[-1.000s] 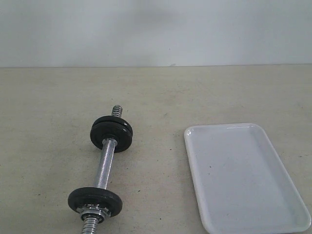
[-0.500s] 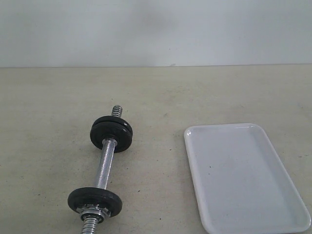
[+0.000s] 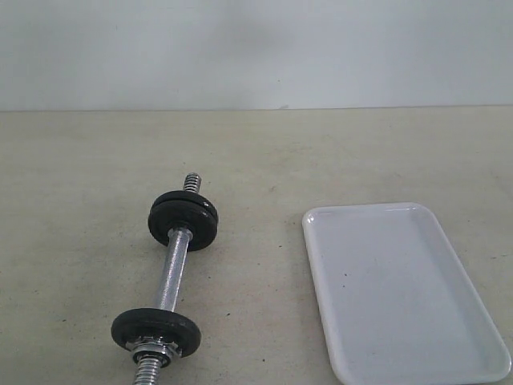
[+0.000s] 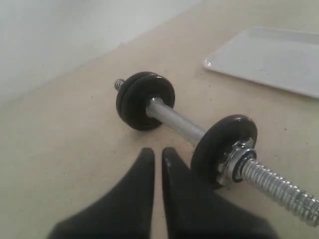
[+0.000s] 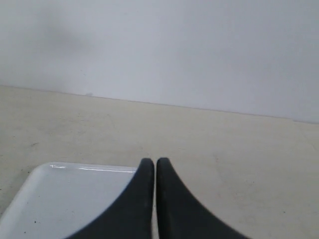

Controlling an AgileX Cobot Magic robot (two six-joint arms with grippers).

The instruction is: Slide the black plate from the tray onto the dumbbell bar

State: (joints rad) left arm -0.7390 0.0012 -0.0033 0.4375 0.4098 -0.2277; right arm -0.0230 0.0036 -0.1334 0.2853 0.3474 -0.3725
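Lying bare on the table, the tray [image 3: 401,297] is carrying no disc at all; all three discs are sitting on the dumbbell bar [image 3: 171,271], with a pair of black plates [image 3: 183,220] pressing together at the far end and a single black plate [image 3: 155,327] resting at the near end behind a locking nut [image 3: 152,350]; the plate the task is asking for is, by my judgement, one of that far pair, since the thread [image 3: 191,181] beyond it is showing no nut; so the slide itself is looking finished, and nothing is appearing left to do unless a nut is wanted there; the left gripper [image 4: 157,152] is hovering back from the dumbbell with jaws pinched together, holding nothing; the right gripper [image 5: 151,162] is hanging back short of the tray, likewise closed and empty; no brand, label or writing is showing anywhere.
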